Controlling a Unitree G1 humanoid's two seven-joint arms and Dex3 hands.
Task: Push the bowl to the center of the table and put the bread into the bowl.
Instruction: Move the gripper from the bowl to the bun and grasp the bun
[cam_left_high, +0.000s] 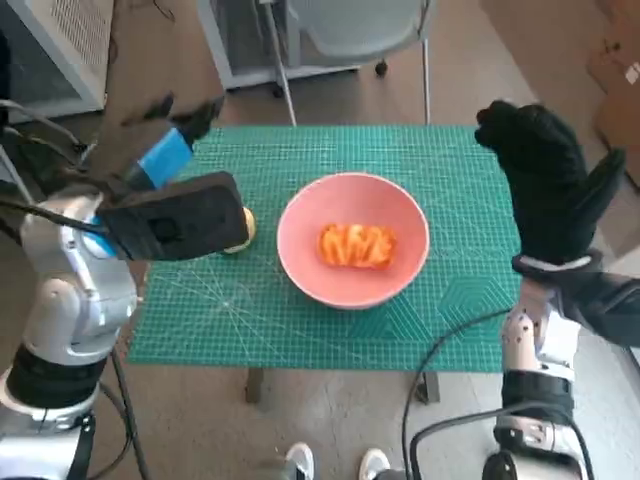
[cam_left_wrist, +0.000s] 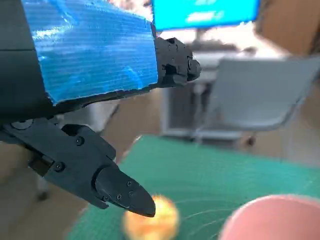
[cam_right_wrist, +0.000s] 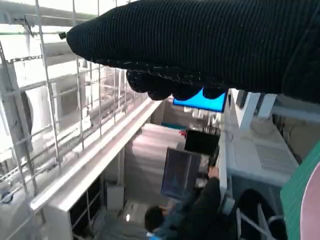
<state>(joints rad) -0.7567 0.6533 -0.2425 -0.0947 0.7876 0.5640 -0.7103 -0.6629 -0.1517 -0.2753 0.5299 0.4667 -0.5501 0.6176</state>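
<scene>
Green matting (cam_left_high: 300, 330) covers the small table, and the pink bowl (cam_left_high: 353, 240) sits about mid-table with the bread (cam_left_high: 355, 245) already inside. Risk, as judged: either forearm dropping could clip the rim and shove the bowl off centre. Left hand (cam_left_high: 170, 215) hovers beside the bowl's left, holding nothing, over a small yellow object (cam_left_high: 240, 232). Right hand (cam_left_high: 545, 180) is raised to the bowl's right, empty, fingers together. Beyond stands a grey chair (cam_left_high: 350, 30).
</scene>
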